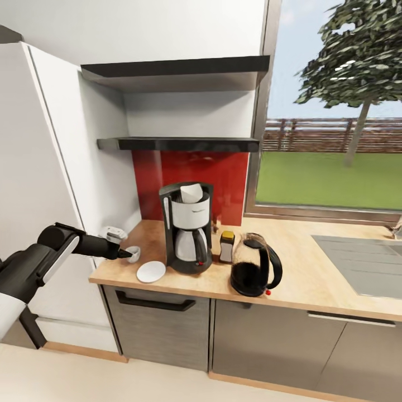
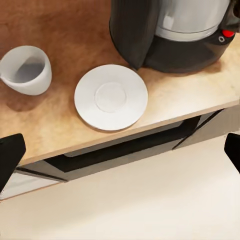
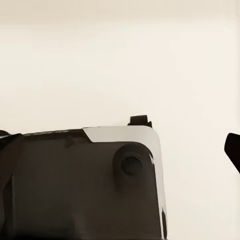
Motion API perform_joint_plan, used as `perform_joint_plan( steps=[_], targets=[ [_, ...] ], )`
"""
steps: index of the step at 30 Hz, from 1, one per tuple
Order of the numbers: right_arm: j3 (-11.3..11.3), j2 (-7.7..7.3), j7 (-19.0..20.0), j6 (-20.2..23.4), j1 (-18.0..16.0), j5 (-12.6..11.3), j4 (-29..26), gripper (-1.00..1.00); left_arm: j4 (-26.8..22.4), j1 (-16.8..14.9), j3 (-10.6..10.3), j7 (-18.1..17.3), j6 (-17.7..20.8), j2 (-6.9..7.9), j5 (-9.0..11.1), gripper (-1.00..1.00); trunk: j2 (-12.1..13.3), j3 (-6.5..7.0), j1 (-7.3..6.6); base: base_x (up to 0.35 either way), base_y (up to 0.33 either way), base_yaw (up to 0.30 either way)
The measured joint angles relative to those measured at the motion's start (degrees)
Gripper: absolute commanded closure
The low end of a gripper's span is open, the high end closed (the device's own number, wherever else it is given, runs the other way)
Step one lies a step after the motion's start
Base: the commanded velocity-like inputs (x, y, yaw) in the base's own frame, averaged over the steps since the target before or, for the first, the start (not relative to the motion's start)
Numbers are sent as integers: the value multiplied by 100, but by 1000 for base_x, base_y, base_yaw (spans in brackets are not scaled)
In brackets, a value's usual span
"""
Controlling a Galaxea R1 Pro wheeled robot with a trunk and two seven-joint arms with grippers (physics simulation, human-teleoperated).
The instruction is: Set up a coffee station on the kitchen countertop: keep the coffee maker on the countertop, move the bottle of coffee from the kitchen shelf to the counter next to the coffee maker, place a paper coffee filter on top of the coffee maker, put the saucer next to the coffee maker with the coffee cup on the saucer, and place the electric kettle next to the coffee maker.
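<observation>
Head view, coffee maker (image 1: 187, 229) faint front lettering, unreadable

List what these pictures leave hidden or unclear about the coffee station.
- Bottle of coffee, head view: it stands just left of the electric kettle; label too small to read.
- Coffee cup, head view: partly covered by the left gripper; contact unclear.
- Coffee maker, left wrist view: top cut off by the edge.
- Right gripper, right wrist view: one fingertip at the edge; jaws' state unclear.
</observation>
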Motion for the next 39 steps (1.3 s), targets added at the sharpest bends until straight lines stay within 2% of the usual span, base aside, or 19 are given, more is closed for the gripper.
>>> perform_joint_plan(
  steps=[2,7,19,22,23,27,39],
  targets=[
    [1,-20,-6,8,2,5,6,-100,0,2,-2,0,0,0,0,-100,0,0,0,318,0,0],
    [3,-201,-293,16,105,40,9,-100,0,33,-4,0,0,-5,0,-100,0,0,0,326,0,0],
    [19,-215,-368,17,167,60,6,-100,0,64,-28,0,0,-11,1,-100,0,0,3,104,0,0],
    [19,-215,-369,17,167,60,5,-100,0,67,-324,-1,-4,-8,2,-100,0,0,0,258,0,0],
    [19,-212,-369,17,167,60,6,-100,0,68,-493,-1,-3,-8,6,-100,0,0,0,299,0,0],
    [19,-204,-374,17,167,60,5,-100,1,61,-713,-1,0,-7,0,-100,1,0,1,240,0,0],
    [19,-213,-378,17,211,60,5,-100,14,67,-752,-2,-2,38,-10,-100,0,0,2,43,18,0]
  ],
)
